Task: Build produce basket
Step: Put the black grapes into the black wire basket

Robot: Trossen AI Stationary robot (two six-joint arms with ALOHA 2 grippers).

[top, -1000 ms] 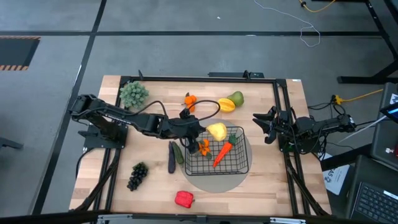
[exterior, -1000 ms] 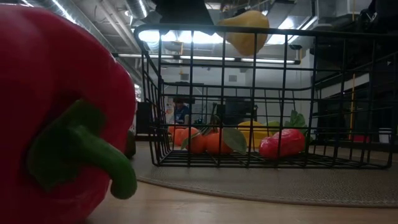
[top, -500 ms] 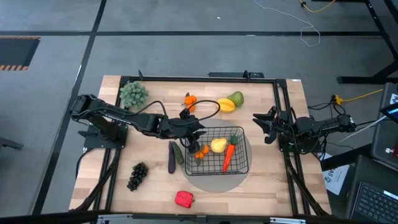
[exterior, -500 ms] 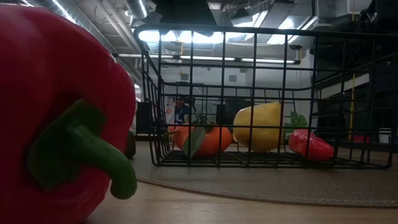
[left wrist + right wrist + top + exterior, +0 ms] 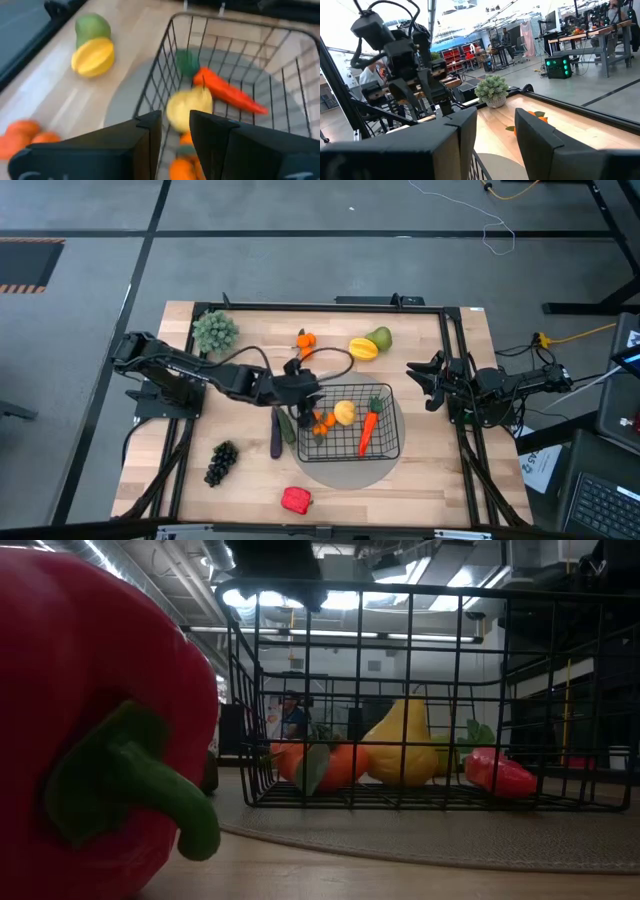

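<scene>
The black wire basket (image 5: 392,448) stands on a grey disc (image 5: 345,472). In it lie a yellow pear (image 5: 344,412) (image 5: 400,752) (image 5: 189,106), the carrot (image 5: 366,426) (image 5: 227,92) and an orange cluster (image 5: 322,421) (image 5: 322,762). My left gripper (image 5: 303,387) (image 5: 175,127) hovers open and empty over the basket's left wall. My right gripper (image 5: 425,385) (image 5: 495,132) waits open at the table's right edge. On the table lie another orange cluster (image 5: 305,340), a yellow fruit (image 5: 363,349), the green fruit (image 5: 380,337), the cucumber (image 5: 288,426), the eggplant (image 5: 275,434), the grapes (image 5: 221,462) and the red pepper (image 5: 296,499) (image 5: 100,720).
A small potted plant (image 5: 214,331) stands at the table's far left corner. A black frame (image 5: 452,360) runs along the table's edges. The red pepper fills the low view's left side, close to the near edge.
My left gripper let go of the yellow pear above the basket. The pear fell in, knocked the carrot and the orange cluster aside, and now stands upright between them. The gripper drew back slightly toward the table's left.
</scene>
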